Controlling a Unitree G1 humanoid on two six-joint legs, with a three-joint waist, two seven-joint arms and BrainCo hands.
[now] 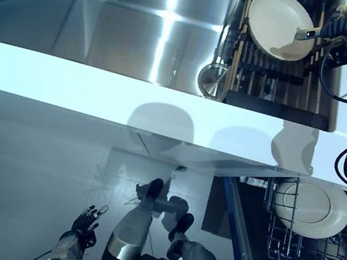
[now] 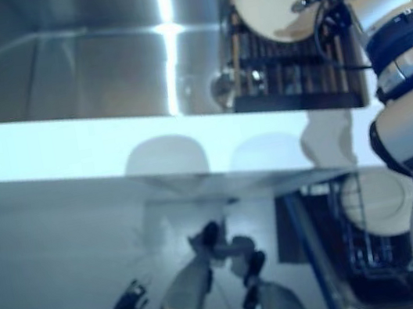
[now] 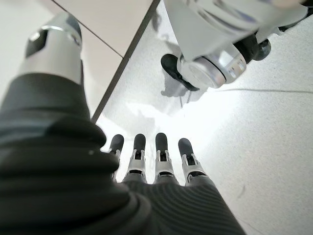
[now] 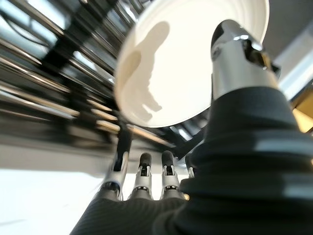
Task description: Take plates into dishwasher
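A white plate point(image 1: 277, 24) stands tilted in the dark drying rack point(image 1: 278, 87) beside the sink. My right hand point(image 1: 343, 26) reaches in from the right to the plate's rim. In the right wrist view my thumb point(image 4: 234, 54) lies on the plate's face point(image 4: 181, 73) and my fingers point(image 4: 144, 176) reach under its rim, not yet pinching it. Another white plate point(image 1: 312, 208) stands in the open dishwasher's lower rack point(image 1: 286, 248) at the lower right. My left hand point(image 1: 84, 221) hangs low near the floor, open and empty, fingers point(image 3: 164, 156) straight.
A steel sink point(image 1: 111, 22) fills the upper left, with a round metal strainer point(image 1: 213, 80) at its right edge. The white counter edge point(image 1: 100, 93) runs across the middle. The dishwasher rack's wire wall stands below the counter on the right.
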